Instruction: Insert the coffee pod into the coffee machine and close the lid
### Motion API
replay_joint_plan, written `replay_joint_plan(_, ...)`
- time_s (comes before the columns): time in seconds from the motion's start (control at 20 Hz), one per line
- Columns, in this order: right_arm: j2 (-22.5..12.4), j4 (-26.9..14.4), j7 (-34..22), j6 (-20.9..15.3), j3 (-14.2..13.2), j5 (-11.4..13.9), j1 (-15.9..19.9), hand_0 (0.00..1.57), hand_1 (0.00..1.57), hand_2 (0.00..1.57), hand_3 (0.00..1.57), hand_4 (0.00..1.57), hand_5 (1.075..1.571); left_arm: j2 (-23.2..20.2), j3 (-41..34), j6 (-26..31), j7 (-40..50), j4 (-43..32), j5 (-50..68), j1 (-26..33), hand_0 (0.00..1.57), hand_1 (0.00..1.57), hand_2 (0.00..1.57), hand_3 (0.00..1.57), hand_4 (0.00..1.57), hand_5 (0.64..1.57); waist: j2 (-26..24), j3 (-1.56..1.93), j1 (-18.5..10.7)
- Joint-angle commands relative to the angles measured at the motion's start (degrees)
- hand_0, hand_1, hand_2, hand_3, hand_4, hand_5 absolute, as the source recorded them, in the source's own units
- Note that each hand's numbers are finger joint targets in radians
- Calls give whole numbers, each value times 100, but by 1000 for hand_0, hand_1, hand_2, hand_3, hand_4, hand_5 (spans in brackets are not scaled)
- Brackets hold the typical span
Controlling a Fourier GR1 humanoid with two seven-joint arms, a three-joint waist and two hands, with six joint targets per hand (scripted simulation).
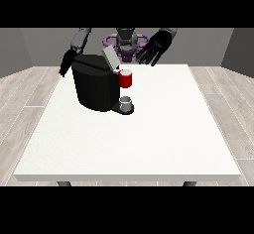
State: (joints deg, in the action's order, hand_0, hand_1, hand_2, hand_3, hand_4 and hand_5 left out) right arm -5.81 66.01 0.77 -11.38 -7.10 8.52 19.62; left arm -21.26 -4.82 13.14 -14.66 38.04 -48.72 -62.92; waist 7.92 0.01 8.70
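A: Machine (94, 87) first — it stands on the tabletop (149, 139) toward the view's left, black, with its lid (109, 58) tilted up and open. A red thing at the machine (126, 79) sits on its front, and below that a small grey thing (126, 101) rests on the base.

B: Do we call that grey thing the pod?

A: We can't tell. It is grey and small, but it may as well be a cup on the drip tray, so we leave it at "grey thing".

B: And the robot hands?

A: The robot hand at the view's right (155, 47) hangs in the air beyond the far edge, fingers spread and pointing down, holding nothing. It lies up and to the right of the lid, well apart from the grey thing, which sits toward the camera and to the left of it.

B: The other one?

A: The robot hand at the view's left (66, 63) is just behind the machine's left shoulder, partly hidden — we cannot tell how its fingers lie.

B: So which is nearer the open top?

A: By our judgement the view's-right one has the clear path: the lid leans away from it, and nothing stands between them.
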Motion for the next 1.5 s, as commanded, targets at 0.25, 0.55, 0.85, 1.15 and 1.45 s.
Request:
replay_joint_plan(0.25, 52, -229, 259, -78, -192, -103, -1003, 0, 0, 0, 0, 0, 1571, 1668, -1700, 28, -410, -68, 2308, 1505, 0, 0, 0, 0, 408, 1571, -1208, -21, -915)
replay_joint_plan(0.55, 77, -111, 363, -52, -200, -149, -1512, 0, 0, 0, 0, 0, 1571, 2040, -1603, 310, -561, -10, 2502, 2752, 0, 0, 0, 0, 421, 1571, -2239, -1, -1328)
replay_joint_plan(0.85, 446, 598, 188, 390, 439, -194, -1115, 0, 0, 0, 0, 0, 1571, 2030, -1631, 282, -424, 32, 2585, 3200, 0, 0, 0, 0, 386, 1571, -2565, -3, -1385)
replay_joint_plan(1.15, -347, 818, -162, 1107, 262, -385, -556, 0, 0, 0, 0, 154, 1571, 2120, -1482, 476, -11, 309, 3039, 3450, 0, 0, 0, 0, 368, 1571, -2684, 1, -1701)
replay_joint_plan(1.45, -451, 906, -430, 1035, -3, -500, -182, 0, 0, 0, 0, 0, 1571, 2108, -1305, 617, 166, 1487, 3319, 3803, 0, 0, 0, 0, 396, 1571, -2195, 1, -1802)
